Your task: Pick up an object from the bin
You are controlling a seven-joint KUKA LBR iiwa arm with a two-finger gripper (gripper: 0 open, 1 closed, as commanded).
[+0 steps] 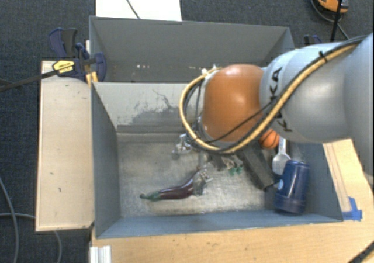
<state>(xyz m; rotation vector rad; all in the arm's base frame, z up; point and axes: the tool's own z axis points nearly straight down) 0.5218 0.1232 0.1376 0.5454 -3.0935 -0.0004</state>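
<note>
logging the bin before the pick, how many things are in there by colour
purple: 1, eggplant
blue: 1, bottle
orange: 1, ball, partly under the arm
black: 1, bar
white: 1, spoon-like piece
total: 5 in sight; the arm may hide more

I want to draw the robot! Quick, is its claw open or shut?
gripper: cannot be told. It is low at the right end of a dark purple eggplant-shaped thing lying on the floor of the bin.
</note>
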